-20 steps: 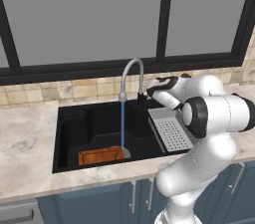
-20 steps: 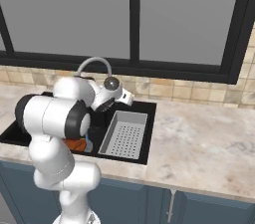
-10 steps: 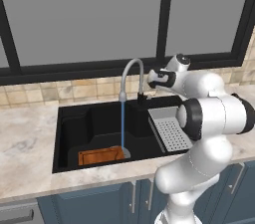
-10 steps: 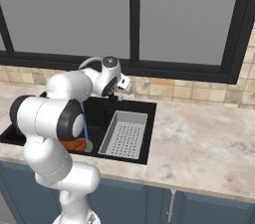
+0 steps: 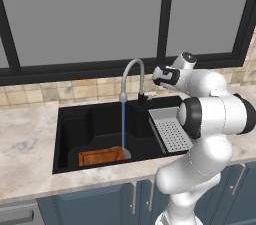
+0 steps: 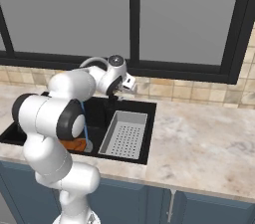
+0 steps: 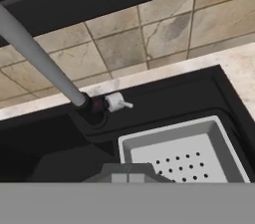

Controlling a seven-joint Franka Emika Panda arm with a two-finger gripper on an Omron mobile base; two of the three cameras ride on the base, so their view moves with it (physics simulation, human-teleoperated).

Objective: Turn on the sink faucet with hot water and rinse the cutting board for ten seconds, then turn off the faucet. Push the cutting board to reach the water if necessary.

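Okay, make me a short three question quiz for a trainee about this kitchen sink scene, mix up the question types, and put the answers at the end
1. True or false: water is running from the sink faucet.
2. Multiple choice: where does the stream land? A) on the grey perforated tray; B) at the right end of the cutting board; C) on the marble counter.
3. Short answer: are the tool's jaws open or shut, and is anything between them?

Key
1. True: a thin blue stream falls from the spout into the sink.
2. B.
3. Shut, holding nothing; the tool hangs above the faucet's handle, not touching it.
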